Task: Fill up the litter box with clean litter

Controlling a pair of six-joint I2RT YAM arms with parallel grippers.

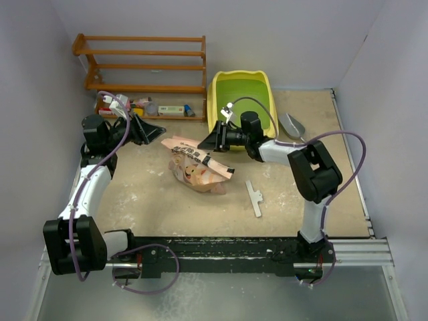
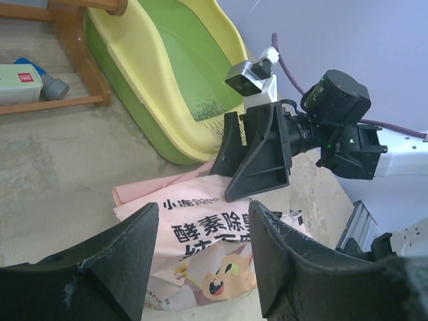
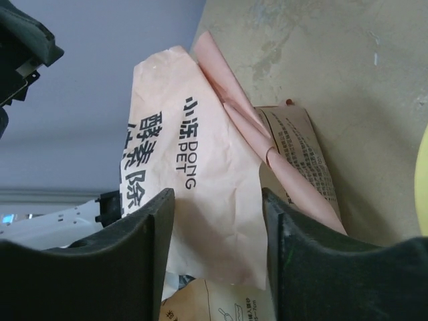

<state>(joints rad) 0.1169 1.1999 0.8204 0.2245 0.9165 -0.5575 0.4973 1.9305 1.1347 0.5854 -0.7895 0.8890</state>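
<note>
- White flat strip lies loose on the tan table, near the arm bases and apart from everything else. Its purpose is unclear.
- Pink-tan litter bag stands upright mid-table, top end up. Probably placed there so both arms can reach it.
- Print on the bag reads "小冻 DONG PET". Larger characters below begin "酵素除", the rest cut off. There is a cartoon animal face lower down, and the small print on the side panel is too fine to read.
- Left gripper is held off to the left of the bag, jaws well apart with nothing between them. Likely waiting to steady or lift the lower end.
- Right gripper is at the bag's top flap, fingers spread either side of the paper and not seen pinching it. It reads as lining up a grasp for the pour.
- Litter box sits just beyond the bag by the back wall, green basin nearly bare with only a thin scatter of granules.
- The main clean litter is presumably inside the bag, not visible.
- Grey scoop rests just right of the box.
- Wooden shelf rack stands in the far left corner. Labels on its small items are illegible.
</note>
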